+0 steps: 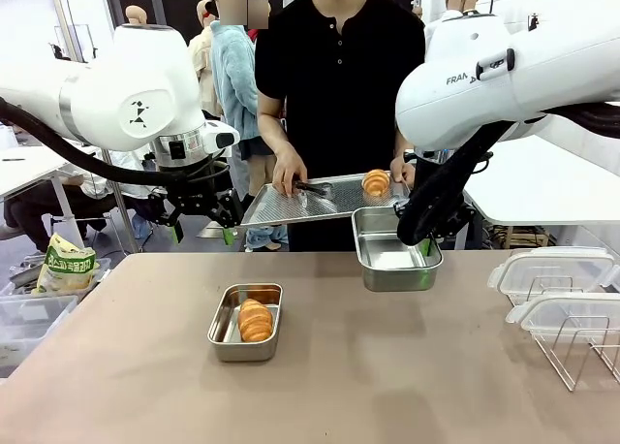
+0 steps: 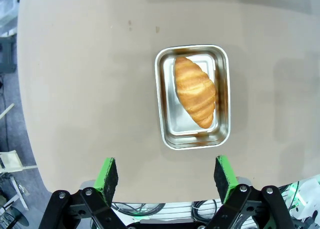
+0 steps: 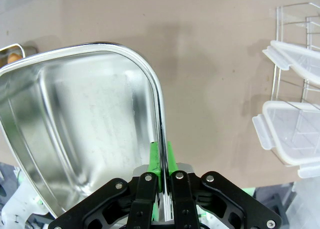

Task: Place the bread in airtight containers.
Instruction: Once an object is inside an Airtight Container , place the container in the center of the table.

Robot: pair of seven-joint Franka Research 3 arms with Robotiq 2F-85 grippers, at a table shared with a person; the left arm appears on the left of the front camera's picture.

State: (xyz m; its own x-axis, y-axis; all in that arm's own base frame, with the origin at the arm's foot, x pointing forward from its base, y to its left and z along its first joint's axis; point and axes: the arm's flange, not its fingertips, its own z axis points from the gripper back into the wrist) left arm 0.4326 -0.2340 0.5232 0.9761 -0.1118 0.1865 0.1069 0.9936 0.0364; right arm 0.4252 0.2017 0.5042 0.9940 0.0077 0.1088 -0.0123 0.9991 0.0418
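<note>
Nearest, one tub (image 1: 222, 330) sits on the tabletop (image 1: 387, 386) with a croissant (image 1: 255, 320) lying inside. Above and behind it the left hand (image 1: 202, 234) hangs with jaws wide, gripping nothing. At right, the right hand (image 1: 426, 242) is clamped on the rim of an empty tub (image 1: 387, 260), in front of the person's tray (image 1: 291, 209). On that tray lies the second croissant (image 1: 376, 181). Two lids (image 1: 552, 269) rest on a rack (image 1: 581, 357).

Front view across table (image 1: 407, 386), left wrist overhead, sharing filled tub (image 1: 221, 333)
</note>
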